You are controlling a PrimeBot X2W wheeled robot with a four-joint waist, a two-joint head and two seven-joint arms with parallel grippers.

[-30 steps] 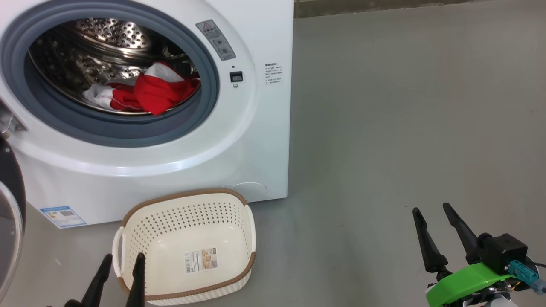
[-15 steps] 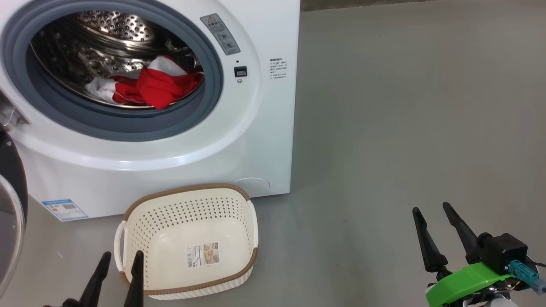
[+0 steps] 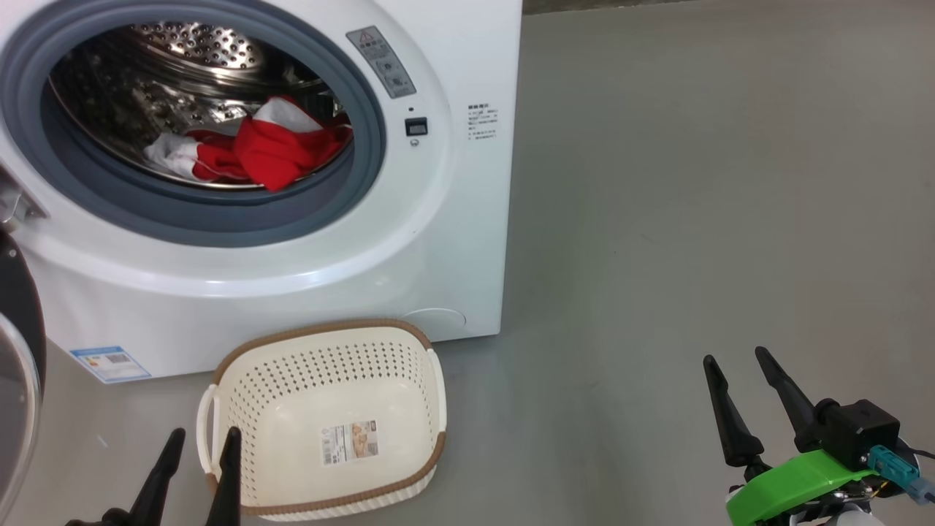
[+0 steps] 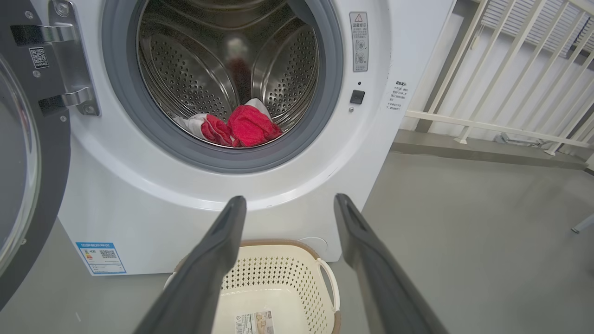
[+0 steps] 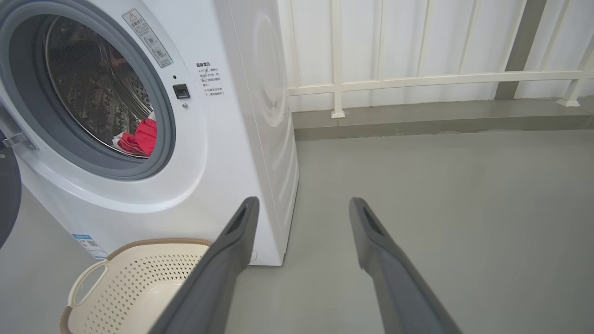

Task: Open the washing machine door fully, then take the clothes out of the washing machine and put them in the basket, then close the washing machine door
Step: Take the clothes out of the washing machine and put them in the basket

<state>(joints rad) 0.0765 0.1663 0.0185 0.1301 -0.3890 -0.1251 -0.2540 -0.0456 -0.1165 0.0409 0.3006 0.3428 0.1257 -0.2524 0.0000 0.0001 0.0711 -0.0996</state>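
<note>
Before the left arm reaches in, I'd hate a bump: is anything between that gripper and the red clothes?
Nothing visible does. The washing machine door is swung aside to the left, and the open left gripper faces the red clothes directly; the basket sits below.

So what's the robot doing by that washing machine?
It's emptying the washing machine. The washing machine door is swung open on the left, and the red and white clothes lie in the drum. The basket waits empty on the floor in front. The left gripper and right gripper are both open, low down, holding nothing yet.
</note>
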